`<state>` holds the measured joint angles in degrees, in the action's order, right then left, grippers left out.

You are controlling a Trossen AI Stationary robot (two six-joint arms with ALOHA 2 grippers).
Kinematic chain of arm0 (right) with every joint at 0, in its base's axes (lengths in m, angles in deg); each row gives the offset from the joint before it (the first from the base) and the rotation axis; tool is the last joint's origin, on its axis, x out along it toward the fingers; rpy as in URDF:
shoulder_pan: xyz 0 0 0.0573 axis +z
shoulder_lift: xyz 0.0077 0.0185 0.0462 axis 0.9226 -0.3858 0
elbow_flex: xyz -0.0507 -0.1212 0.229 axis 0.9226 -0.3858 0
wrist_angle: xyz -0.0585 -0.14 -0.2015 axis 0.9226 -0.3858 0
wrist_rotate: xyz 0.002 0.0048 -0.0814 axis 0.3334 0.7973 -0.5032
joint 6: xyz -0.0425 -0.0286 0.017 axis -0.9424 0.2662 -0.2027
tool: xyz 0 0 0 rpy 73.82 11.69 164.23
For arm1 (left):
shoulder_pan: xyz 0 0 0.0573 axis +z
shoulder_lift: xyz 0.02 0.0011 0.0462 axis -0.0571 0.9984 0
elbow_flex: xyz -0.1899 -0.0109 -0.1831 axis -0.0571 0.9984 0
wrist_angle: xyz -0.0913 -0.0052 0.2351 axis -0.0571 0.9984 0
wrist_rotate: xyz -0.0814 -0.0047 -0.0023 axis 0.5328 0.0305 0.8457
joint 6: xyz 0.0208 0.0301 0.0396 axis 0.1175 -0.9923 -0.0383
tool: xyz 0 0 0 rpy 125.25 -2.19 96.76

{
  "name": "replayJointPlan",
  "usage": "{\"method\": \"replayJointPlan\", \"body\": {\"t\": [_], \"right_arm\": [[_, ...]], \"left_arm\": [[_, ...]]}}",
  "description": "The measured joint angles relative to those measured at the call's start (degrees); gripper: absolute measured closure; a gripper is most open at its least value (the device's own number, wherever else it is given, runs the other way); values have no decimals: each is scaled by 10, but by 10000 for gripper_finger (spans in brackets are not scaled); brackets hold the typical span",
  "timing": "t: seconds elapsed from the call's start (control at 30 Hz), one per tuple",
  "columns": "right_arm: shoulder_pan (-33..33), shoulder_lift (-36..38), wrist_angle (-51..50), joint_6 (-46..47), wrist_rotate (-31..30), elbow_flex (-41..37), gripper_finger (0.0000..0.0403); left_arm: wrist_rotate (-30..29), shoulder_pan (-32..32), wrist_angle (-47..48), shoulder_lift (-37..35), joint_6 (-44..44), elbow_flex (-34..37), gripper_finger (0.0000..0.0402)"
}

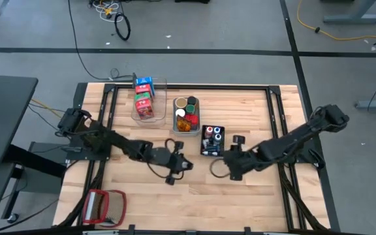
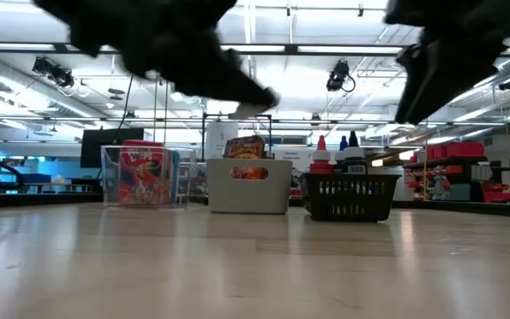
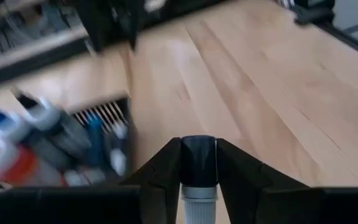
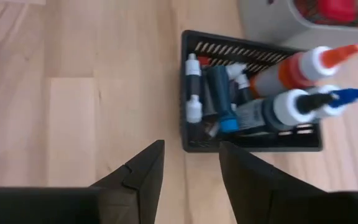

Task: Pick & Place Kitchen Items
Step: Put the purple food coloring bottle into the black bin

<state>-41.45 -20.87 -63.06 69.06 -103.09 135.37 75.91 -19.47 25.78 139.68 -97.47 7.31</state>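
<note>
My left hand [image 3: 197,177] is closed tight on a small bottle [image 3: 198,163] with a dark cap, pinched between my two fingers [image 3: 161,174] above the bare worktop [image 1: 194,189] near its middle. At about one o'clock from it sits the black bin [image 1: 212,140], full of little bottles with blue, red and white caps [image 4: 272,93]. My right hand [image 4: 190,163] hangs just at four o'clock of that bin, fingers partly apart with nothing between them. Farther out at twelve o'clock stands the grey bin [image 1: 187,116] holding round jars and tins, and at eleven o'clock the clear bin [image 1: 149,99] holding red, blue and green cartons. A red-framed flat thing [image 1: 104,205] lies at eight o'clock, near the front edge.
</note>
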Motion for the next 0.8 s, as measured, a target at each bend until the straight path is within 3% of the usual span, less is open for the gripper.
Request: {"method": "replayJointPlan", "body": {"t": [0.23,0.37,0.57,0.8], "right_arm": [[41,132,73,30,-123,-171,238],[37,199,101,94,-137,-240,238],[30,245,132,127,-134,-263,238],[30,247,255,20,-129,-264,238]], "left_arm": [[73,60,1,0,-69,-63,303],[104,94,0,-1,-87,-74,306],[112,144,1,-1,-63,-74,303],[136,171,-32,12,-42,-74,303]]}}
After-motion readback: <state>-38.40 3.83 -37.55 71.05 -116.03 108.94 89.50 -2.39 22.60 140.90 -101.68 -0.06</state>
